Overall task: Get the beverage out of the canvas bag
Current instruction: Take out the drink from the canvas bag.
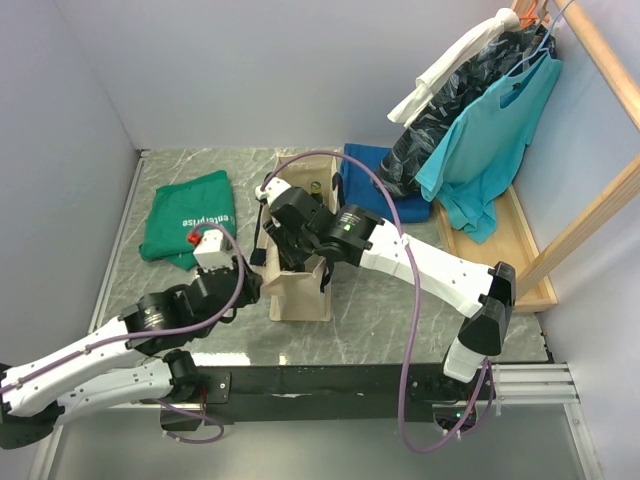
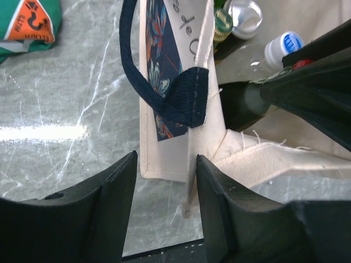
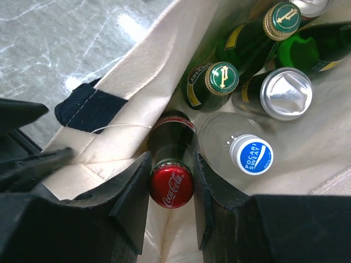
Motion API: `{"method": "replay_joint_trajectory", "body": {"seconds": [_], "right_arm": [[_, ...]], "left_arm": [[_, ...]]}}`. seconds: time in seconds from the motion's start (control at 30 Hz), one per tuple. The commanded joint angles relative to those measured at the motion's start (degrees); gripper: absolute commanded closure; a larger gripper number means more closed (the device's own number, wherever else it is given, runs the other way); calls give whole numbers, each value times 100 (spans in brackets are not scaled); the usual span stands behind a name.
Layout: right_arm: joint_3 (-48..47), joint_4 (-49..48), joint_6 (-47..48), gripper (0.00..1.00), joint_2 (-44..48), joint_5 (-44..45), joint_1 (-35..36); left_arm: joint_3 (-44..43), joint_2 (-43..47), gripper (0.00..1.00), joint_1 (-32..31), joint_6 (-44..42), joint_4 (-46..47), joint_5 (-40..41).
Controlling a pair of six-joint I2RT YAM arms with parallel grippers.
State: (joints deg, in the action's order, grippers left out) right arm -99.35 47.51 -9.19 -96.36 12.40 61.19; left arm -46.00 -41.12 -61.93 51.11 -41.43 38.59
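The cream canvas bag [image 1: 300, 295] with navy handles [image 2: 184, 98] stands upright mid-table. Inside it, a dark Coca-Cola bottle [image 3: 171, 183] with a red cap leans by the bag wall [image 3: 126, 71]. My right gripper [image 3: 171, 159] reaches into the bag [image 1: 285, 235] and is shut on that bottle's neck just under the cap. My left gripper [image 2: 166, 159] is at the bag's near left corner [image 1: 260, 258]. Its jaws stand open astride the corner seam [image 2: 189, 181], and only the right finger touches the canvas.
Also in the bag are a clear Pocari Sweat bottle [image 3: 249, 154], three green bottles [image 3: 222, 79] and two silver cans [image 3: 285, 93]. A folded green T-shirt [image 1: 190, 215] lies to the left and a blue cloth [image 1: 375, 175] behind. A wooden rack with hanging clothes [image 1: 500, 130] stands at the right.
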Motion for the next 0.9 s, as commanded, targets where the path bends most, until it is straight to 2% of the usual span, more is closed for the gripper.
{"method": "replay_joint_trajectory", "body": {"seconds": [0.0, 0.2, 0.37, 0.53, 0.7, 0.87], "right_arm": [[-673, -295, 242, 100, 337, 271, 33], [-796, -233, 242, 100, 346, 263, 33], [-753, -216, 242, 100, 442, 298, 33], [-778, -163, 286, 100, 548, 341, 33], [-963, -75, 348, 100, 583, 491, 25], [-1613, 285, 339, 100, 364, 596, 33]], "left_arm": [[-32, 263, 47, -12, -119, -24, 167], [-49, -70, 46, 356, -584, 591, -324], [-155, -168, 45, 954, -1058, 960, -659], [-138, -229, 46, 1938, -1420, 1435, -1511], [-234, -448, 44, 2124, -1604, 1682, -1802], [-673, -897, 41, 2176, -1744, 1620, -1758]]}}
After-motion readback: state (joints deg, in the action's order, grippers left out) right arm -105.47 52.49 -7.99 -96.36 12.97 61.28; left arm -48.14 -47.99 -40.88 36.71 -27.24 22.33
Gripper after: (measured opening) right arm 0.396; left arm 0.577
